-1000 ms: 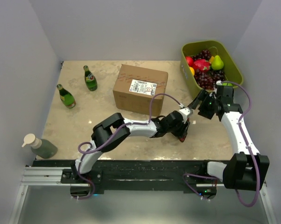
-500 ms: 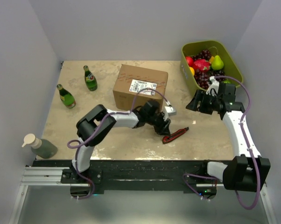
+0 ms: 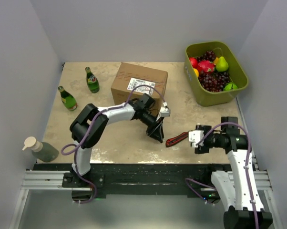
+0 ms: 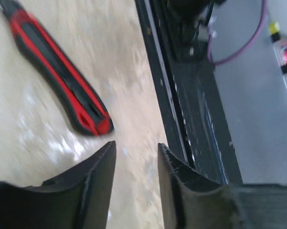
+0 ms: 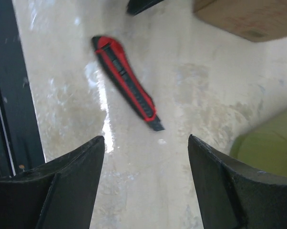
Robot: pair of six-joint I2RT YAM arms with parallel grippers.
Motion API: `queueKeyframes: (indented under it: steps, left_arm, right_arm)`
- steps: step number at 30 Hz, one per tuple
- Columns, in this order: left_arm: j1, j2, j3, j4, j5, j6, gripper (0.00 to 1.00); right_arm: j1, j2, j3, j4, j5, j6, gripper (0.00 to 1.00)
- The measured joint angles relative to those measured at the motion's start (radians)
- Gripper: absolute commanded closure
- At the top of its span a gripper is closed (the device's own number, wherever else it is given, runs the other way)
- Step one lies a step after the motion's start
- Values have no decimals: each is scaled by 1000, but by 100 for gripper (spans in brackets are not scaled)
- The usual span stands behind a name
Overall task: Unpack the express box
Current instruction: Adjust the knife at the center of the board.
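Marble table (image 3: 110,143): left gripper (image 4: 136,148) backing away from knife (image 5: 127,82) now lying loose, jaws narrowly apart, gripping nothing. Right gripper (image 3: 196,140) swinging in from fruit tub (image 3: 215,98), gaping wide, empty, facing knife. Box (image 3: 138,88) sitting closed at mid-table, behind left arm. Judging knife changing hands, cutting not yet begun.

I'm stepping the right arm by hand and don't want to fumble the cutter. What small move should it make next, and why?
Probably ease the right pincer forward and down over the red utility knife, then close on its handle. The knife lies free on the table just ahead of that open pincer, the left pincer is empty, and the express box looks unopened.
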Motion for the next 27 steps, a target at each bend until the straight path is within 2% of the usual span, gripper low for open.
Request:
queueKeyframes:
  steps: [2, 4, 9, 15, 22, 27]
  left_arm:
    - [-6, -55, -109, 53, -65, -40, 39]
    - [-19, -117, -183, 75, -166, -66, 38]
    - [-68, -319, -277, 148, -397, -75, 35]
    - [-94, -537, -371, 182, -546, -56, 35]
    - [-130, -600, -416, 165, -770, 25, 32]
    - [-137, -649, -437, 143, -841, 74, 32]
  right_arm:
    - [0, -23, -114, 3, 10, -155, 26]
    - [1, -33, -203, 2, 22, -278, 27]
    - [32, 69, -236, 25, 18, -422, 29]
    - [160, 309, -161, 134, 46, -374, 31]
    - [293, 549, -69, 276, 114, -290, 32]
    - [316, 706, 1, 326, 183, -242, 37]
